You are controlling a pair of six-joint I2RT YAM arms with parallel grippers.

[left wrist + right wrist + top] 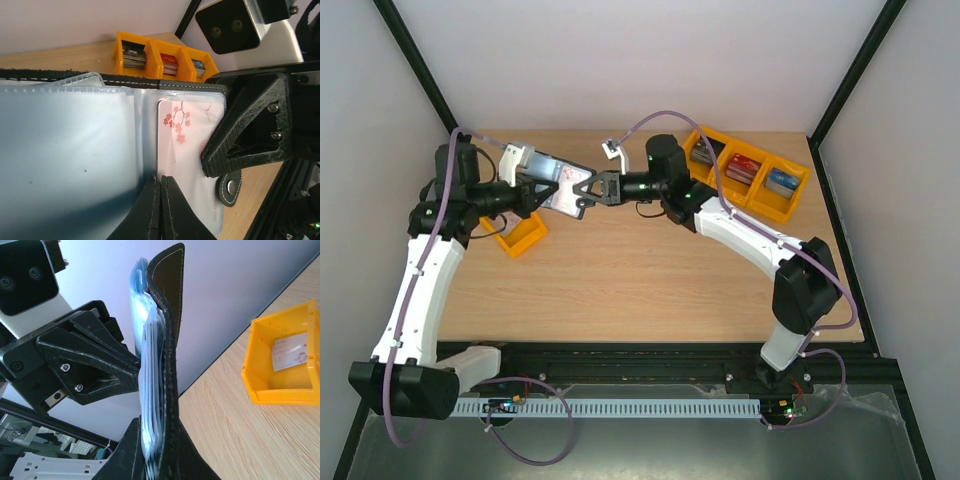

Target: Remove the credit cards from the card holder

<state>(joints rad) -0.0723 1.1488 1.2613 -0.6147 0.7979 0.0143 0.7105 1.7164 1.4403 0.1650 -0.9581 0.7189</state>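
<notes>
Left gripper [160, 197] shut empty at card [187, 150] edge; right gripper [160, 455] clamping holder [167, 315]. Risk: pocket getting gripped too, card jamming, holder slipping free.

A pale wooden table [620, 280] stands between white walls [620, 60] and black corner posts [416, 60].

I find no word, number or brand mark I can read. The credit card [187, 150] in the card holder [75, 160] shows only a pink blossom sprig. Print on the pale card [290, 354] in the yellow bin [260, 385] is too blurred.
</notes>
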